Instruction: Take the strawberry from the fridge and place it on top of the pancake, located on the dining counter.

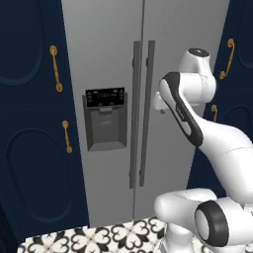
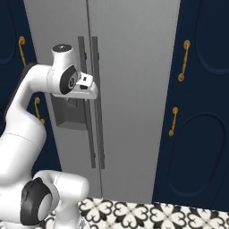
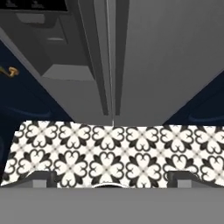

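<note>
The fridge (image 1: 108, 49) stands straight ahead with both light-grey doors shut. Its two long vertical handles (image 1: 141, 113) meet at the middle seam, and the dark dispenser panel (image 1: 105, 118) sits in the left door. My arm is raised in front of the right door, with the hand (image 2: 87, 86) close to the handles (image 2: 95, 103). In the hand view my gripper (image 3: 111, 179) is open, its fingertips (image 3: 41, 177) wide apart with nothing between them, above the tiled floor at the foot of the fridge (image 3: 166, 57). The strawberry, the pancake and the dining counter are out of view.
Navy cabinets with brass handles (image 1: 56, 68) flank the fridge on the left and on the right (image 2: 183, 60). A black-and-white patterned tile floor (image 1: 99, 239) runs along the foot of the fridge.
</note>
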### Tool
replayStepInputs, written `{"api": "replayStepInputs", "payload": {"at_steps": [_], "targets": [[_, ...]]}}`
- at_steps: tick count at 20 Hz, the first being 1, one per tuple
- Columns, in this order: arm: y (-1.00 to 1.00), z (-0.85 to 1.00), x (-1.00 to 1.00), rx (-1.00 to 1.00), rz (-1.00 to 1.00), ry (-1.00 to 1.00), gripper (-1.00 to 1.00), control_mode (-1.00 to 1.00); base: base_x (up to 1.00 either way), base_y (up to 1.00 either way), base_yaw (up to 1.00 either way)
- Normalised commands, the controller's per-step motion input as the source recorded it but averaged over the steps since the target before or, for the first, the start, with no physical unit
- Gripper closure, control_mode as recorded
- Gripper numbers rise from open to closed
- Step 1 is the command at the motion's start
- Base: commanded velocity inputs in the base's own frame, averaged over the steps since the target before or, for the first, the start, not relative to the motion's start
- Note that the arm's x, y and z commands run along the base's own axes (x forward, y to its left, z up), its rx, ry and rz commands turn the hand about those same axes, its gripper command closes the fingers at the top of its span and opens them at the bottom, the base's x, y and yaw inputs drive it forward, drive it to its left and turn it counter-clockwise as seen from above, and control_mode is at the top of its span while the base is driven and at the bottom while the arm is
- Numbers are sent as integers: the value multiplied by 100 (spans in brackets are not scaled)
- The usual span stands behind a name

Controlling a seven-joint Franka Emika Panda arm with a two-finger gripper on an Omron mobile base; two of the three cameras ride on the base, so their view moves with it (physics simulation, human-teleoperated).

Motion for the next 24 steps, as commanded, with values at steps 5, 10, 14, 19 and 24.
{"api": "replayStepInputs", "payload": {"at_steps": [5,10,14,19,24], "targets": [[13,6,99,1,0,-11,-100,-100,0,0,0],[1,-6,74,1,-3,-17,-100,-100,0,0,0],[-12,-24,51,-2,-9,-4,-100,-100,0,0,0],[0,-26,67,-1,-3,-1,-100,-100,0,0,0],[0,-2,52,0,0,-1,-100,-100,0,0,0]]}}
